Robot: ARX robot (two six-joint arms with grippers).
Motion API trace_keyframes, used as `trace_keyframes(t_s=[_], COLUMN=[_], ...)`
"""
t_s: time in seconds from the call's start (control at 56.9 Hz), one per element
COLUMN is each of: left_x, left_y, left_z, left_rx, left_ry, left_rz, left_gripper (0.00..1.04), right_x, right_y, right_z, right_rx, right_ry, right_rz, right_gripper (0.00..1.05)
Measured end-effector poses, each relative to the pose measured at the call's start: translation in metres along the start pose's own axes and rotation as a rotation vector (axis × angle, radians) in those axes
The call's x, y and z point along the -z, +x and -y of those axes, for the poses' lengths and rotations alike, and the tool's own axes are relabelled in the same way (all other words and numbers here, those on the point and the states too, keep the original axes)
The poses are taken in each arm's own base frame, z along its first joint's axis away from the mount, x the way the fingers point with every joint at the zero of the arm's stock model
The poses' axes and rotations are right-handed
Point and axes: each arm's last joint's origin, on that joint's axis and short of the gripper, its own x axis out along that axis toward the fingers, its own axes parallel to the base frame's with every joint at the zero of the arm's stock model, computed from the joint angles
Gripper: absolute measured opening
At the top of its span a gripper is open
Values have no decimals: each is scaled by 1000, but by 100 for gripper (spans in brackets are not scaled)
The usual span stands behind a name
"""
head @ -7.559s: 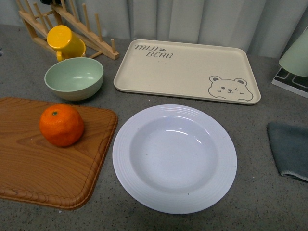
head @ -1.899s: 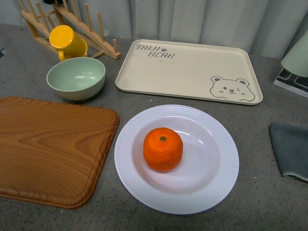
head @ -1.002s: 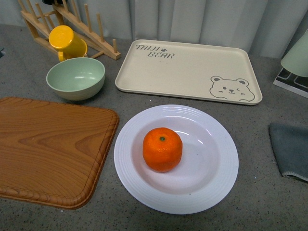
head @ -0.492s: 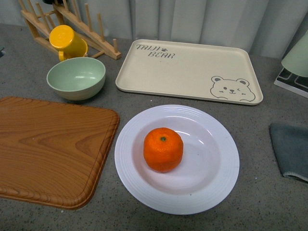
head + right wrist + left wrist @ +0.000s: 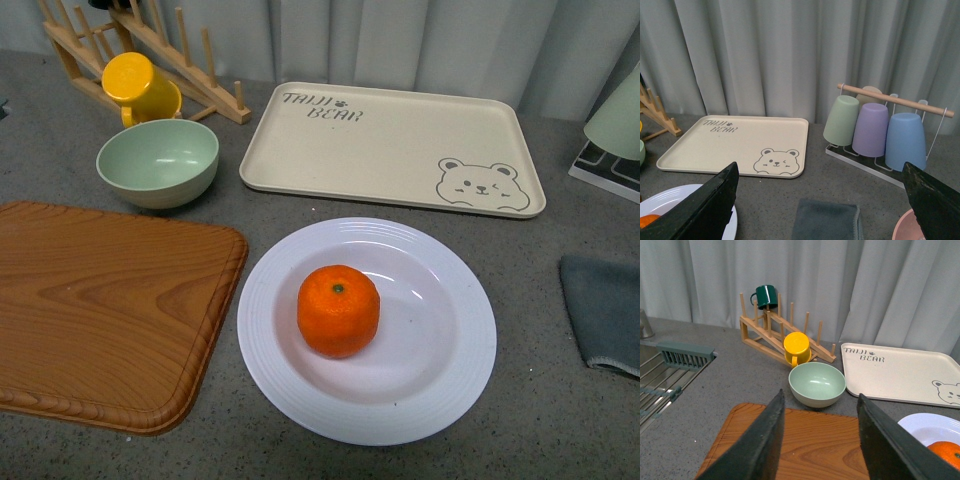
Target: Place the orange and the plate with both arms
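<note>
beige tray (image 5: 400,150), "taiji bear" printed in dark letters near one corner

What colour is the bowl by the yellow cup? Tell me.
The bowl is pale green; front view.

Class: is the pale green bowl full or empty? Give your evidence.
Empty: the green bowl stands upright, and its bare inside shows nothing in it.

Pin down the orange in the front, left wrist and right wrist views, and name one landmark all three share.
Front view: the orange sits in the plate, near the picture's middle.
Left wrist view: the orange shows partly, cut by the frame edge, on the plate.
Right wrist view: only a sliver of the orange, at the frame edge, on the plate.
Shared landmark: the bear-print tray, beyond the plate.
</note>
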Motion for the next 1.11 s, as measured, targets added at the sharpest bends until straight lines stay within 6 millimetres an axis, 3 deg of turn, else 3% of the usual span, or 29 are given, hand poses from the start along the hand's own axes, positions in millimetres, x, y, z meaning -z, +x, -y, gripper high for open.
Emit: trace_keyframes(t_s=[0.229,0.369,0.51,0.65,0.809,0.984,1.108], left_x=[0,0,0,0,0,0,0], left_y=[0,0,0,0,0,0,0], left_z=[0,0,0,0,0,0,0], left_rx=[1,0,0,0,0,0,0], left_ry=[2,3,3,3,3,3,3], left_rz=[1,1,1,1,1,1,1], left_gripper=[100,98,98,98,98,98,98], right_x=[6,2,8,45,86,115,125], right_y=[12,42,92,141,177,205,210], right_z=[-6,-15,-26,-37,-47,-53,-58], right_rx=[-200,-258,-316,-358,-370,-400,-432], right_ry=[-105,-94,2,193,405,671,821], right_rz=[-161,-213,-362,-665,-947,-1132,-1215], right_gripper=[95,95,95,95,95,95,95])
